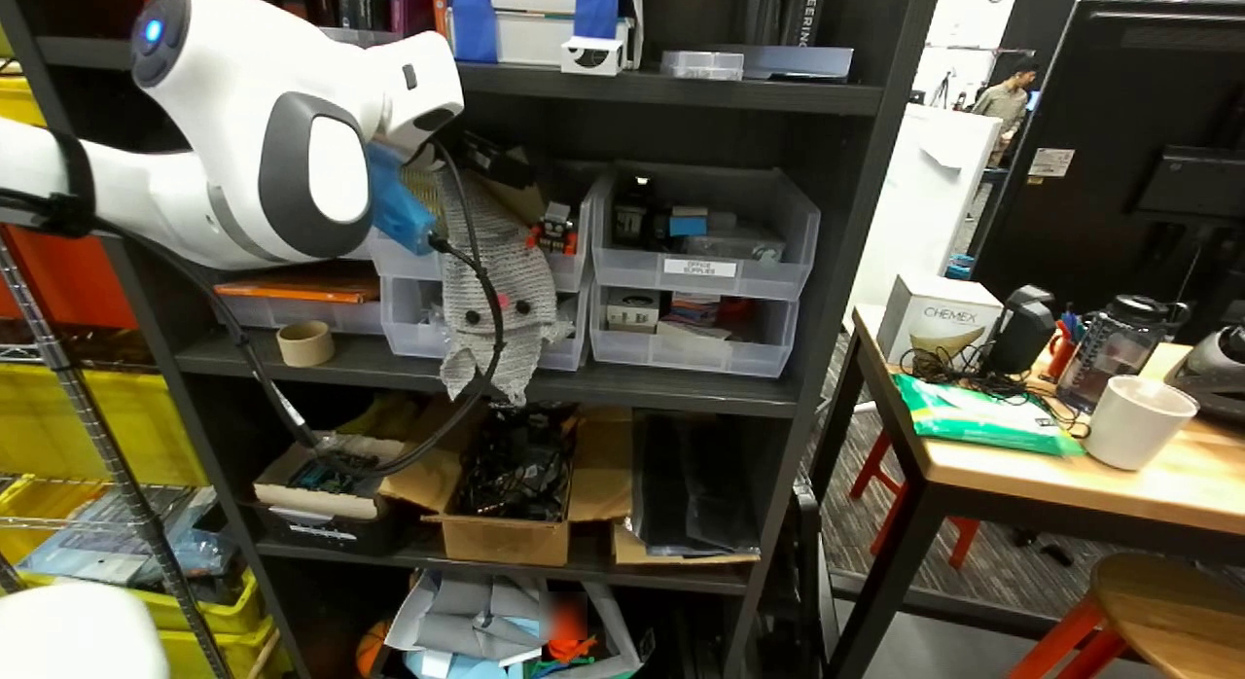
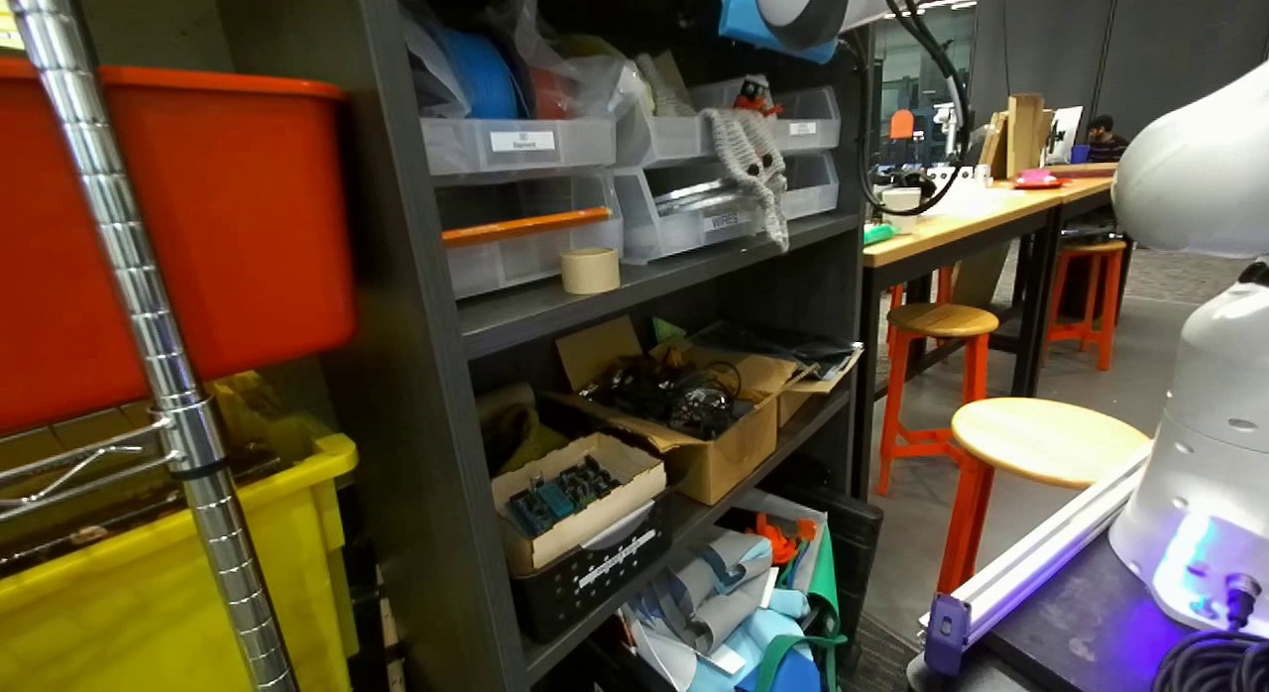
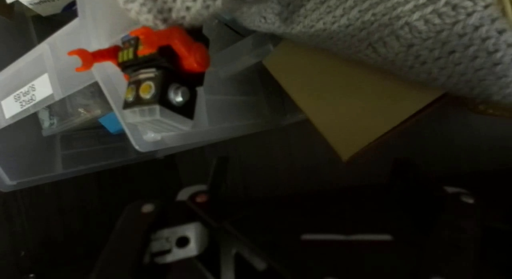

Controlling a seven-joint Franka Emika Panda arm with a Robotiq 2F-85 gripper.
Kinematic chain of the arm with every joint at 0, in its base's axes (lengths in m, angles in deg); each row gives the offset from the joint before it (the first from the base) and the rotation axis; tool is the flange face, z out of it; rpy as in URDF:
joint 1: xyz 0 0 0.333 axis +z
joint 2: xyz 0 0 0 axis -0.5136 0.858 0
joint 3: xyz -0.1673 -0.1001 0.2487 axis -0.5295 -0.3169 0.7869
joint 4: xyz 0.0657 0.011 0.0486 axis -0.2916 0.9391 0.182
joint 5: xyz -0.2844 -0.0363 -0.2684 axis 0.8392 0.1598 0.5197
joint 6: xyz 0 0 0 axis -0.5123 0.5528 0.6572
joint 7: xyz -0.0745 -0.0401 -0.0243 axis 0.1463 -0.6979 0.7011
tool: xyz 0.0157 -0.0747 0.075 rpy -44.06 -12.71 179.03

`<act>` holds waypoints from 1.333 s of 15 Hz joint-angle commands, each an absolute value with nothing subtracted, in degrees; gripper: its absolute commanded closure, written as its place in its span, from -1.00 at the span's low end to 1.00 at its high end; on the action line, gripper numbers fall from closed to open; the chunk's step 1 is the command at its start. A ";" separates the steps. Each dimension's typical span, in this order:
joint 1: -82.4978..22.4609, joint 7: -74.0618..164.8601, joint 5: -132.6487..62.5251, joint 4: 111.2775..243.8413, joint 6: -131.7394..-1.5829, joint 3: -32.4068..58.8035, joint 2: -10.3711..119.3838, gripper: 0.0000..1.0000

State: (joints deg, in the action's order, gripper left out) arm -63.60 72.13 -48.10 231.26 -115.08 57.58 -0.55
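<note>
A: Where is the grey knitted toy (image 1: 501,300)?

B: It drapes over the stacked clear bins (image 2: 684,234), its ragged lower end reaching the front edge of the shelf (image 1: 681,391).

A: Which way does it point?

B: In an exterior view its long axis is nearly upright, from between 11 and 12 o'clock down to between 5 and 6; the face (two black eyes, one pink nose) sits low and looks outward.

A: And the end effector (image 3: 310,171)?

B: In the wrist view its fingers stand apart, and the toy crosses the top from 11 to 2 o'clock, clear of them.

A: What sits beside the toy?

B: A red-and-black robot figure (image 1: 556,233), at 1 o'clock in an exterior view.
</note>
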 commanded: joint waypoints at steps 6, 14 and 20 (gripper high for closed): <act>-53.17 71.09 -48.23 239.43 -109.52 52.27 -9.78 -1.00; -50.79 65.70 -45.99 245.90 -110.43 51.60 -17.32 -1.00; -43.12 57.56 -41.55 244.34 -107.30 47.24 -14.00 -1.00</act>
